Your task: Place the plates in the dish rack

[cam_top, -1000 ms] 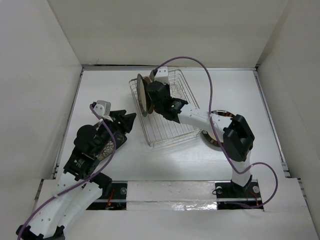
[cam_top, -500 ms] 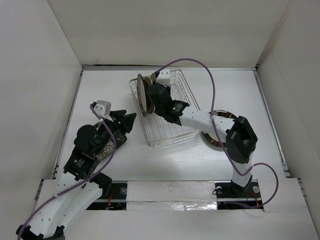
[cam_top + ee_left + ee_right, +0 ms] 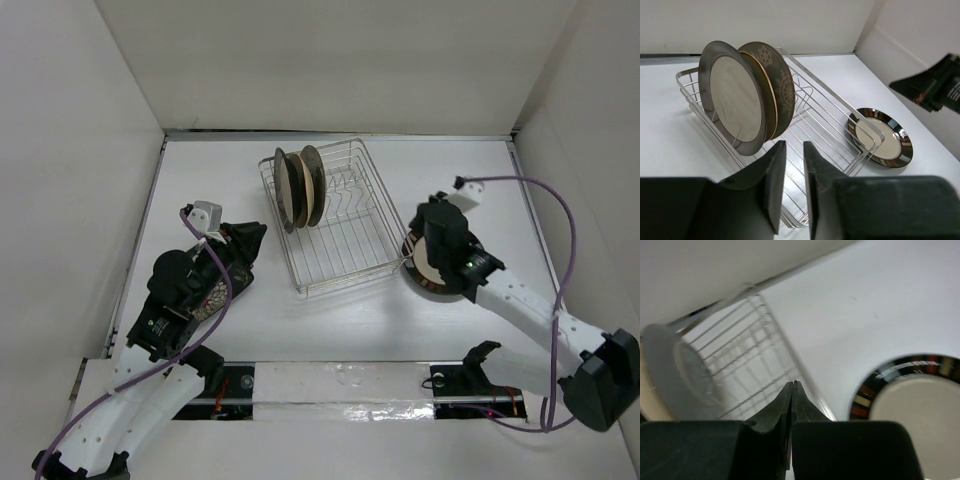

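The dish rack (image 3: 340, 225) (image 3: 830, 125) is a silver wire basket at the middle of the table. Three plates stand upright at its far left end: a dark-rimmed one with a cream centre (image 3: 732, 100) (image 3: 288, 190), a tan one (image 3: 769, 97), and a patterned grey one (image 3: 782, 85) (image 3: 313, 185). Another dark-rimmed plate (image 3: 438, 275) (image 3: 882, 137) (image 3: 905, 400) lies flat on the table right of the rack. My right gripper (image 3: 425, 240) (image 3: 792, 384) hovers shut and empty over that plate's left edge. My left gripper (image 3: 250, 238) (image 3: 794, 146) stands left of the rack with a narrow gap, holding nothing.
A dark patterned plate (image 3: 208, 297) lies partly hidden under my left arm. White walls enclose the table on three sides. A purple cable (image 3: 560, 215) loops over the right arm. The rack's near and right parts hold only bare wire.
My right arm has withdrawn from the rack to the right, leaving the patterned plate standing there, and its jaws have shut. My left jaws have narrowed.
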Tool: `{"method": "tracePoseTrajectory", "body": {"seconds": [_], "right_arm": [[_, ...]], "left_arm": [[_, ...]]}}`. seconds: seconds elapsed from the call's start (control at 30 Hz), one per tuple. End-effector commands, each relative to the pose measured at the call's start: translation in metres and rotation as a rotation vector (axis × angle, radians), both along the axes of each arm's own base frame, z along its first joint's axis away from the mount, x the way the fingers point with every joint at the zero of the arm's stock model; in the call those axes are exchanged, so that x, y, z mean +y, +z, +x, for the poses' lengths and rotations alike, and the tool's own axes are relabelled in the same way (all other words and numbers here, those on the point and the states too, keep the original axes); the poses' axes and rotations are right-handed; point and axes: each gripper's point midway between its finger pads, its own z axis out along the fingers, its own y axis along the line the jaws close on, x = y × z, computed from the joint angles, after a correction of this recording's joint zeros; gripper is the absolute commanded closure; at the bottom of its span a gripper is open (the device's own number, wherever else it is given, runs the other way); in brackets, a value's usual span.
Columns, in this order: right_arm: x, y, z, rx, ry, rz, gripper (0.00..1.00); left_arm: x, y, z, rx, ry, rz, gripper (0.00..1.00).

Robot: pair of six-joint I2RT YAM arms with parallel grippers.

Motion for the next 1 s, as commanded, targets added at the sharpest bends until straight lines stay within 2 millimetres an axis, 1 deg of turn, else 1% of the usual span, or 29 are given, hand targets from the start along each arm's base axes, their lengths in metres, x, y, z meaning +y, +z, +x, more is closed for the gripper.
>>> {"method": "tracePoseTrajectory", "body": {"seconds": [0.0,0.03,0.07,0.1,0.13,0.17,0.2,0.23,0.27,0.3,0.33,0.37,0.4,0.53,0.57,0.6,0.63,0.67,0.73,0.77,0.87,0.97], "right_arm": [[-0.051,-0.084,-0.029,0.178,-0.111,0.120,1.00],[-0.067,-0.085,-0.039,0.175,-0.153,0.165,0.99],[-0.081,-0.102,-0.050,0.218,-0.185,0.155,0.93],[-0.102,-0.112,-0.054,0.235,-0.247,0.163,0.85],[-0.116,-0.127,-0.063,0.265,-0.287,0.172,0.74],[-0.126,-0.139,-0.069,0.306,-0.313,0.180,0.51],[-0.150,-0.146,-0.071,0.319,-0.391,0.199,0.42],[-0.155,-0.163,-0.078,0.363,-0.395,0.216,0.32],[-0.163,-0.167,-0.077,0.362,-0.412,0.237,0.28],[-0.169,-0.173,-0.078,0.374,-0.422,0.254,0.26],[-0.186,-0.179,-0.081,0.381,-0.470,0.270,0.25],[-0.188,-0.188,-0.084,0.406,-0.471,0.293,0.25],[-0.191,-0.189,-0.085,0.415,-0.475,0.308,0.25],[-0.207,-0.188,-0.090,0.400,-0.557,0.324,0.25],[-0.217,-0.189,-0.091,0.395,-0.593,0.342,0.25],[-0.221,-0.200,-0.095,0.423,-0.613,0.354,0.26],[-0.224,-0.206,-0.096,0.440,-0.609,0.357,0.26],[-0.224,-0.208,-0.095,0.453,-0.591,0.387,0.26],[-0.220,-0.216,-0.092,0.490,-0.557,0.377,0.26],[-0.219,-0.215,-0.087,0.481,-0.534,0.388,0.26],[-0.205,-0.220,-0.080,0.509,-0.432,0.393,0.27],[-0.197,-0.224,-0.075,0.513,-0.380,0.407,0.29]], "left_arm": [[-0.002,0.012,-0.001,-0.043,-0.016,-0.026,0.84],[-0.005,0.010,-0.001,-0.037,-0.028,-0.020,0.93],[-0.006,0.007,0.000,-0.024,-0.033,-0.015,0.97],[-0.007,0.008,0.000,-0.025,-0.037,-0.014,1.00],[-0.007,0.009,-0.001,-0.027,-0.039,-0.016,1.00],[-0.007,0.010,0.000,-0.033,-0.036,-0.018,1.00],[-0.007,0.010,0.000,-0.032,-0.036,-0.019,1.00],[-0.007,0.009,0.000,-0.028,-0.037,-0.017,1.00],[-0.007,0.008,-0.001,-0.025,-0.039,-0.016,1.00],[-0.007,0.007,-0.001,-0.023,-0.039,-0.014,1.00],[-0.005,0.009,-0.002,-0.029,-0.031,-0.018,0.99],[-0.003,0.013,-0.003,-0.045,-0.024,-0.027,0.98],[-0.001,0.014,-0.003,-0.051,-0.016,-0.030,0.97],[-0.004,0.013,-0.003,-0.042,-0.030,-0.026,0.94],[-0.004,0.015,-0.004,-0.047,-0.028,-0.029,0.94],[-0.003,0.016,-0.004,-0.051,-0.027,-0.032,0.94],[-0.002,0.016,-0.003,-0.054,-0.022,-0.033,0.93],[-0.003,0.014,-0.002,-0.048,-0.020,-0.028,0.93],[-0.003,0.012,-0.002,-0.039,-0.019,-0.023,0.92],[-0.003,0.013,-0.003,-0.041,-0.022,-0.025,0.92],[-0.001,0.017,-0.005,-0.059,-0.021,-0.036,0.92],[-0.003,0.013,-0.003,-0.043,-0.025,-0.027,0.92]]}}
